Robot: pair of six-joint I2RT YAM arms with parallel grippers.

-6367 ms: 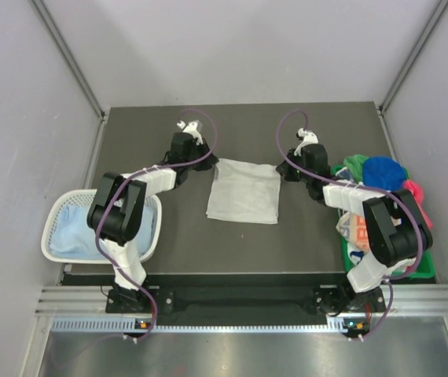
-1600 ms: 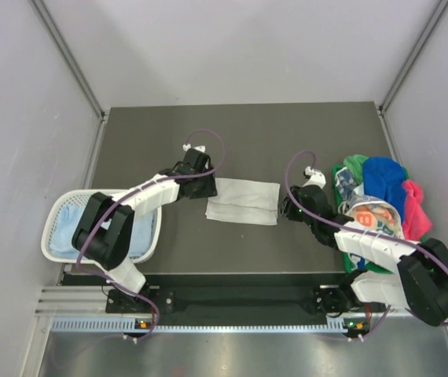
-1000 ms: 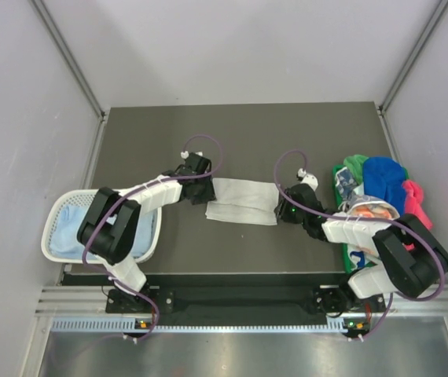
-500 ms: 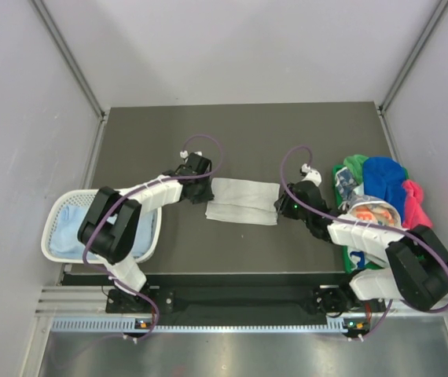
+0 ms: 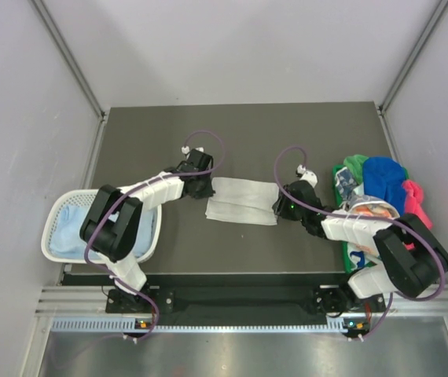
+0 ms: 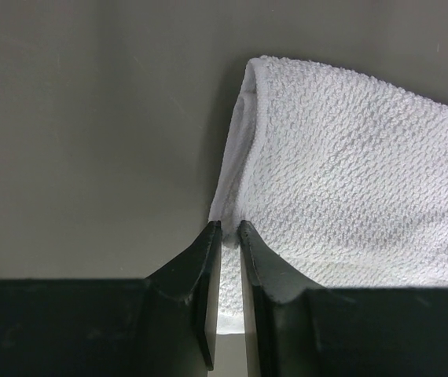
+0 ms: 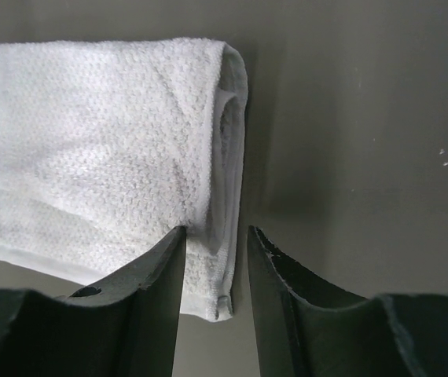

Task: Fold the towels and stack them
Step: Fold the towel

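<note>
A whitish-grey towel (image 5: 244, 201) lies folded part way over at the middle of the dark table. My left gripper (image 5: 206, 188) is at its left end; in the left wrist view the gripper (image 6: 229, 228) is closing on the towel's (image 6: 350, 173) left edge. My right gripper (image 5: 279, 206) is at the right end; in the right wrist view it (image 7: 216, 232) is open, its fingers either side of the towel's (image 7: 90, 141) right edge. A pale blue towel (image 5: 71, 228) lies in the basket. Royal blue (image 5: 385, 177), green (image 5: 354, 165), pink (image 5: 416, 200) and printed (image 5: 369, 212) towels are heaped at the right.
A white mesh basket (image 5: 51, 236) sits at the table's left near corner. A green tray (image 5: 422, 271) under the heap of towels is at the right edge. Grey walls enclose the table on three sides.
The towel, lying wide open 6.4 s ago, is now folded only part way over. Both grippers have come to its ends. The right gripper has edged left onto the towel's edge.
</note>
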